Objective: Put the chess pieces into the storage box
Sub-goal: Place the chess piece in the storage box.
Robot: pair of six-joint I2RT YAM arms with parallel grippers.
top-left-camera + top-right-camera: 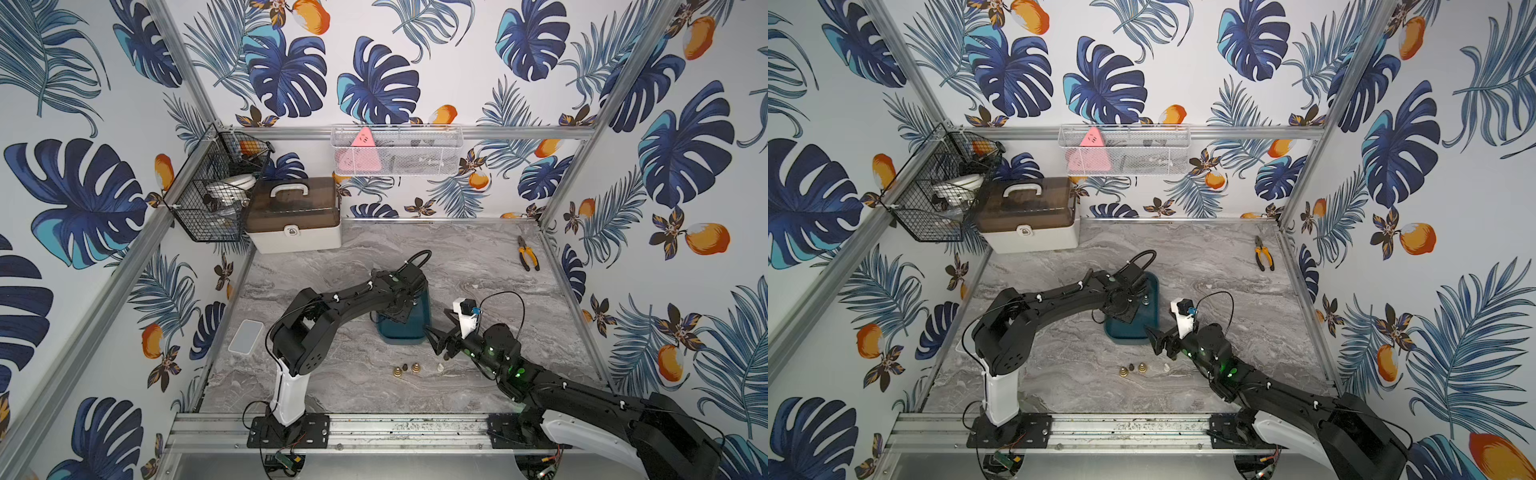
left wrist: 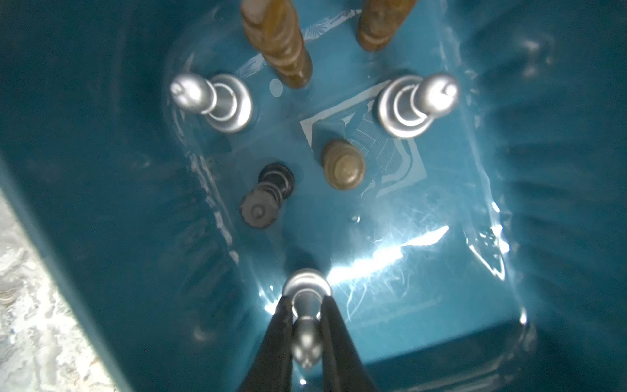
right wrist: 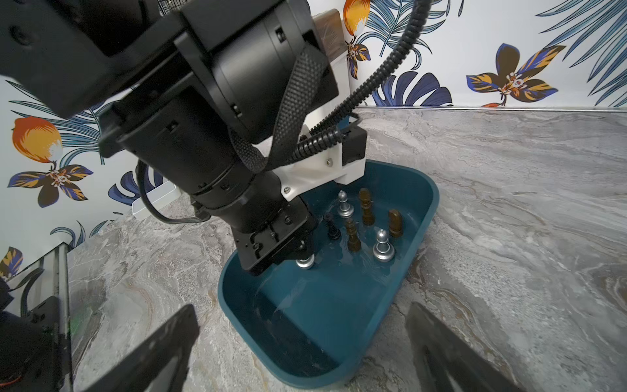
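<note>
7 chess pieces (image 3: 383,246) are inside the storage box (image 3: 332,305), which sits near the middle of the table (image 1: 478,257). 6 of them stand upright on its floor: 2 silver, 3 brown and 1 dark piece (image 2: 268,197). The 7th, a silver piece (image 2: 306,342), is clamped at its stem by the left gripper (image 2: 306,307), which reaches down into the box with its jaws closed tight. Its round base looks level with the floor, though whether it touches cannot be told.

The right gripper (image 1: 435,343) hovers just beside the box's near end, jaws spread wide and empty. Nearer the robot, 5 loose pieces (image 1: 415,367) wait on the table: 2 golden and 1 dark bunched together, 1 white a little apart, and 1 dark brown beside the right gripper.

The likely slip is at release. If the base is off the floor or tilted, the silver piece may topple and roll into the dark piece nearby. Opening fingers or a skewed lift could also clip a standing neighbour. The right gripper is close enough to nudge the box or meet the left arm. The bunched trio leaves little room for fingers, so taking 1 may knock over the others.
</note>
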